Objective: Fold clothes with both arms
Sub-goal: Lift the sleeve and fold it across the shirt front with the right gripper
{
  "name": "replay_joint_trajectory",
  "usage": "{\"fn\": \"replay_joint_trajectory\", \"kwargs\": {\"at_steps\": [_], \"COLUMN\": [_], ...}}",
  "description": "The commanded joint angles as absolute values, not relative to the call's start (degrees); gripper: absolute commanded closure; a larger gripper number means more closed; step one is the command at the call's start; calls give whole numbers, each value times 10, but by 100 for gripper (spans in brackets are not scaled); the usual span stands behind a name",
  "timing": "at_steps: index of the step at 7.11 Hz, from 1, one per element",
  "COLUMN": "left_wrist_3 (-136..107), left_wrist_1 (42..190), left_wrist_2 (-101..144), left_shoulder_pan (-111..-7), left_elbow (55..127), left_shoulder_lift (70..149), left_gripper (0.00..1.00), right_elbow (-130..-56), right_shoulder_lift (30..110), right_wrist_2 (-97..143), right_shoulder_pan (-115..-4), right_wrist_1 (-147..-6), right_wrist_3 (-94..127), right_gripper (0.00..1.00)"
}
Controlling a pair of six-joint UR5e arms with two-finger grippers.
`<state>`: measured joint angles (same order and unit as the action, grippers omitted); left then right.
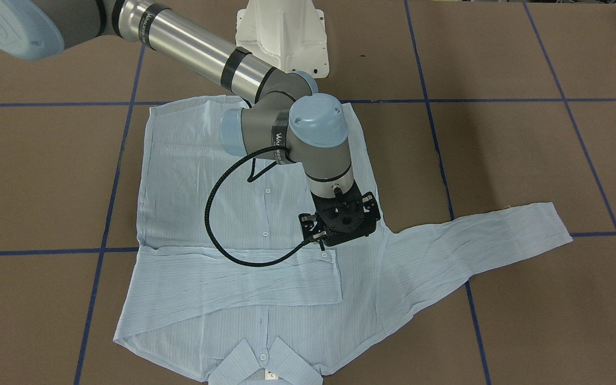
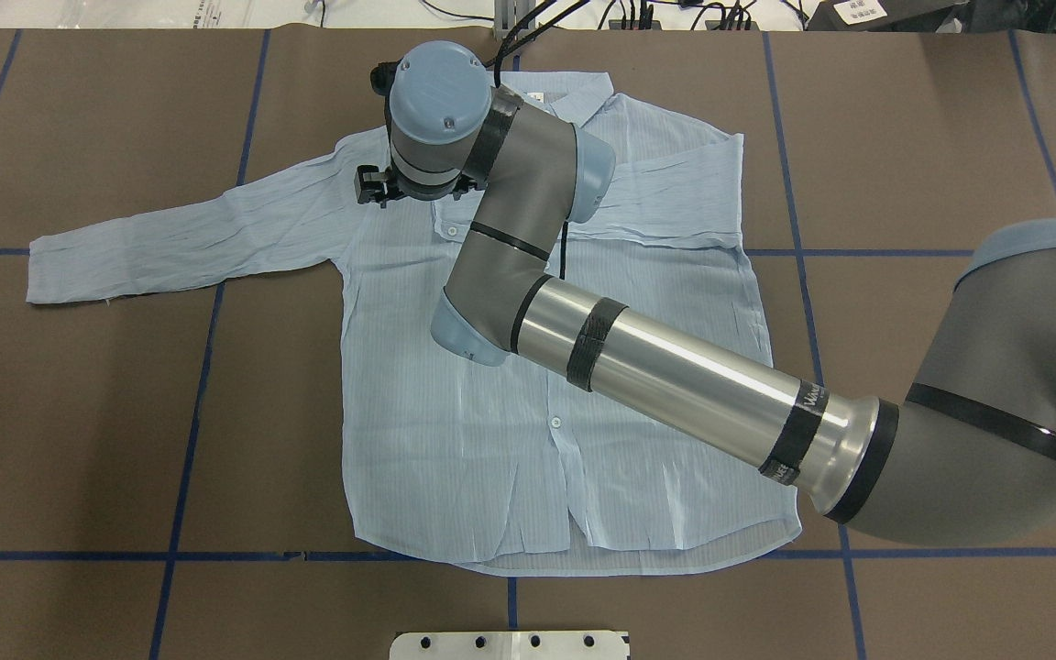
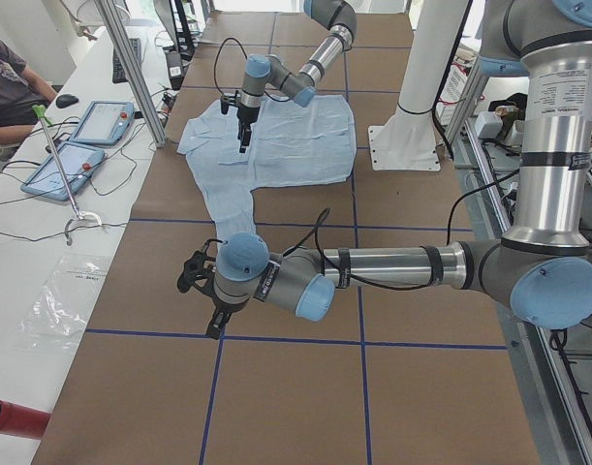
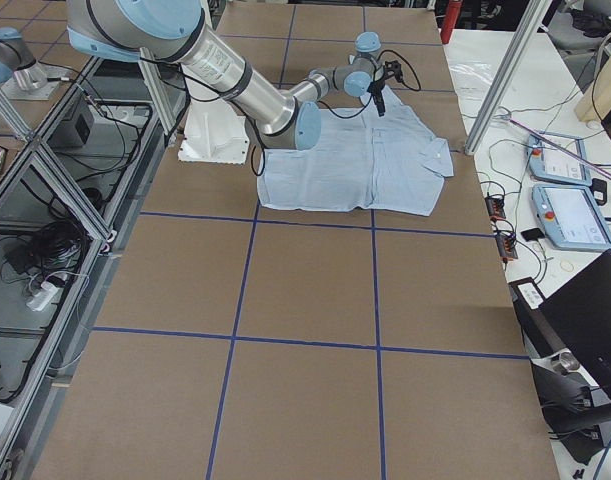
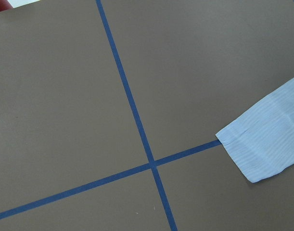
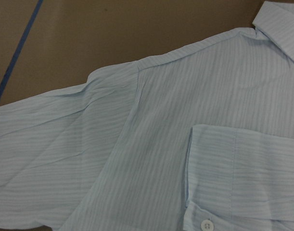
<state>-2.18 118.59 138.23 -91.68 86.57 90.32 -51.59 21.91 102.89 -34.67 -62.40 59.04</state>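
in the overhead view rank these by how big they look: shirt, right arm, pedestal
1. shirt
2. right arm, which is nearer the camera, so its size is inflated
3. pedestal, with only an edge in view

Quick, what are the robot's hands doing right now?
Left hand: open and empty.
Right hand: open and empty, over the shirt.

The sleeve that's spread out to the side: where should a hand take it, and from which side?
Take the cuff, from above on its outer end, the robot's left. The sleeve lies flat and straight out from the shirt, so the cuff's edge is free on bare table.
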Motion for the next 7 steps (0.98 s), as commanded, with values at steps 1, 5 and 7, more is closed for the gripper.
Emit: {"fn": "replay_joint_trajectory", "kwargs": {"at_steps": [1, 5, 7], "left_wrist_3": [-180, -472, -628], "left_wrist_1": [1271, 1415, 1442], "left_wrist_2": [1343, 1182, 1106], "left_shoulder_pan": [-860, -714, -629], "left_elbow": [861, 861, 862], "left_shoulder_lift": [904, 888, 889], "left_gripper": [1, 1, 5], "right_elbow": [-588, -738, -882], "right_shoulder_lift": [227, 337, 447], "right_wrist_2": [1033, 1112, 1146], "right_shoulder_pan": [-349, -419, -469], "right_wrist_1": [-764, -923, -999], "right_wrist_3": [618, 564, 450], "right_gripper": [0, 0, 0]}}
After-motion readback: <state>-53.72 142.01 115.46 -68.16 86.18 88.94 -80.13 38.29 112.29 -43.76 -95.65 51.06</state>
